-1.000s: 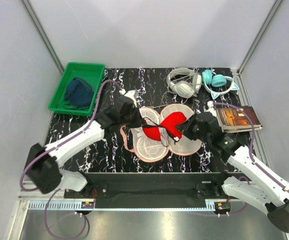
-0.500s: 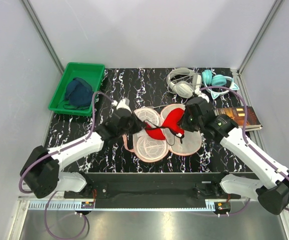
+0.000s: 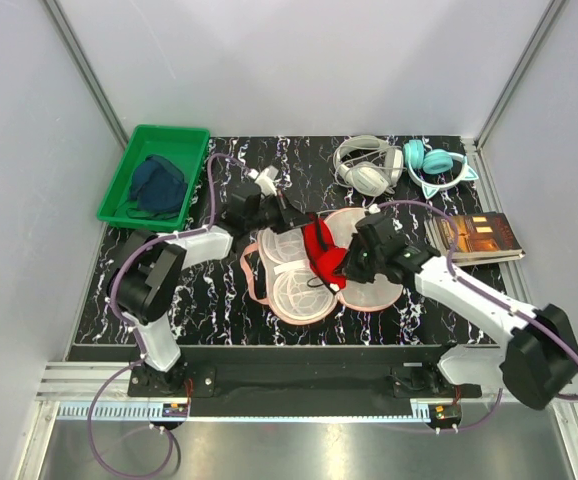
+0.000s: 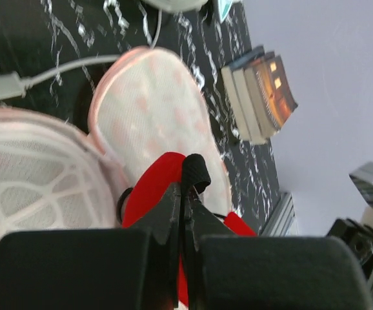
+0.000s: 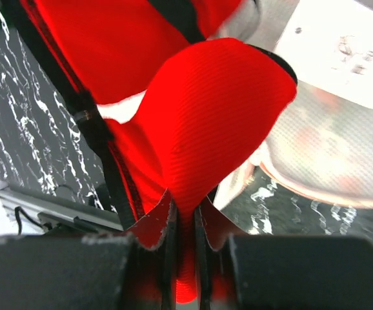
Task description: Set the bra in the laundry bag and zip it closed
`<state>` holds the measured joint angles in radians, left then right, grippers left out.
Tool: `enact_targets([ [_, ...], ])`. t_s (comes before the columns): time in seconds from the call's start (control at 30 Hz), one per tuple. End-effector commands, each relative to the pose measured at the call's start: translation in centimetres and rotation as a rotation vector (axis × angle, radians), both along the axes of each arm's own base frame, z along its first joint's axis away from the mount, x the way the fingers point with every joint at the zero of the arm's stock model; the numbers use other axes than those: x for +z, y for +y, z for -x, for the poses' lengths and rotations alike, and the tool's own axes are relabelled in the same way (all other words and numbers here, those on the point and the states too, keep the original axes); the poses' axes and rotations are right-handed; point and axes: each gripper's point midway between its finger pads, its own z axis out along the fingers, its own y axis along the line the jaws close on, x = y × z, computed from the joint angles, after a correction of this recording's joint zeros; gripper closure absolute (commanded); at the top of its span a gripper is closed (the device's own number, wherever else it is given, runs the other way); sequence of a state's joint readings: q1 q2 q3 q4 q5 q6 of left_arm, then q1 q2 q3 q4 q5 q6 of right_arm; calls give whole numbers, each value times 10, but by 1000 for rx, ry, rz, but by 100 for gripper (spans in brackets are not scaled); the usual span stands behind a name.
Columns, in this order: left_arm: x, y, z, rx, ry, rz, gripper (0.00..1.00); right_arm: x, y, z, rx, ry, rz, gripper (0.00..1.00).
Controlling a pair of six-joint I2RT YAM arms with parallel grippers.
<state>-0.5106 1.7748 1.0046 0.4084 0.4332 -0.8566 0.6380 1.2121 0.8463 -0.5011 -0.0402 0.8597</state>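
Note:
The red bra [image 3: 320, 246] hangs folded over the middle of the open peach-pink laundry bag [image 3: 379, 285], between both grippers. My left gripper [image 3: 287, 216] is shut on the bra's dark strap [image 4: 195, 173], near the middle of the bag's far edge. My right gripper [image 3: 347, 262] is shut on a red cup [image 5: 219, 123] of the bra. In the left wrist view the bra [image 4: 154, 187] lies beside the bag's pink half [image 4: 154, 103] and its white mesh [image 4: 25, 174]. In the right wrist view the bag [image 5: 328, 161] lies under the bra.
A green tray [image 3: 131, 195] with a dark blue garment [image 3: 159, 185] stands at the back left. White headphones [image 3: 366, 165] and teal headphones [image 3: 435, 166] lie at the back right. Books [image 3: 477, 236] lie at the right.
My left gripper has swung to the far side of the bag. My right gripper has moved forward and left. The bra is now bunched up narrower between them.

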Motion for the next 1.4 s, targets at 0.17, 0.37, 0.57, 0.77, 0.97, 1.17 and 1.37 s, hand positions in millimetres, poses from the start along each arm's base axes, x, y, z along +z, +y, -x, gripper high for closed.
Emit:
enact_targets([
  [0.17,-2,25,4,-69,-45,77,100,-10,55,-4,105,25,-150,87],
  [0.37,-26,43,-1,-29,-20,6,100,-32,66,7,95,90,-168,82],
  [0.57,-43,51,-1,-27,-10,-30,100,-52,87,17,54,155,-217,56],
  [0.77,-49,73,-7,34,7,-165,66,-42,97,39,182,166,-278,12],
  [0.97,-20,112,1,163,3,-344,23,-7,65,25,266,25,-161,0],
  [1.17,-19,113,56,118,66,-280,26,-17,54,11,358,54,-180,0],
  [1.37,-36,73,107,-44,120,-155,37,-28,56,4,370,56,-152,5],
])
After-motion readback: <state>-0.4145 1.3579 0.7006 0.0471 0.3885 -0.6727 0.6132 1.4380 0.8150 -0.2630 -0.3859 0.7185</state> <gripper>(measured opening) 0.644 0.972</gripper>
